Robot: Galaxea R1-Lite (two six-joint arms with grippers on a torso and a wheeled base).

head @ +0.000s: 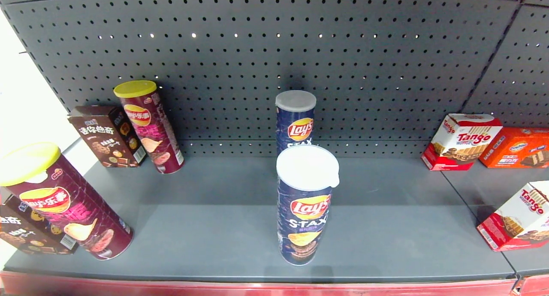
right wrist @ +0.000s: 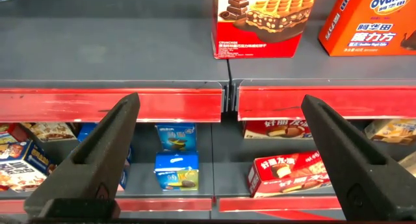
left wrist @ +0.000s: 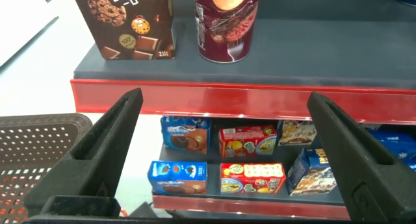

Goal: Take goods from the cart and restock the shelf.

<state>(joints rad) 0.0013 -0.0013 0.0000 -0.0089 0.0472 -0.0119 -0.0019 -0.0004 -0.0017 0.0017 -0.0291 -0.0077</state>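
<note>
The shelf (head: 223, 210) is a flat, matte grey metal board with a perforated back panel and a glossy red front strip. It lies straight ahead of both pincers, its red edge just beyond their fingertips. The left pincer (left wrist: 224, 97) stands spread wide, its two black wedge-shaped fingers holding nothing; the right pincer (right wrist: 220, 99) is spread just as wide and also has nothing between its fingers. Near the left pincer, outside its fingers, sits the cart (left wrist: 39, 130), a dark plastic lattice. Mid-shelf, two tall blue cans with pale plastic lids stand upright, the front blue can (head: 305, 210) close before the rear blue can (head: 295, 124). Ahead of the left pincer a smooth maroon cylindrical can (left wrist: 224, 29) stands on the board, a brown cardboard cookie box (left wrist: 123, 23) just beside it. Ahead of the right pincer are a red-and-white wafer box (right wrist: 260, 23) and an orange box (right wrist: 367, 19), slightly apart. Beyond the fingers, on a lower tier, lie small snack packs (left wrist: 252, 177) — flat little cartons.
</note>
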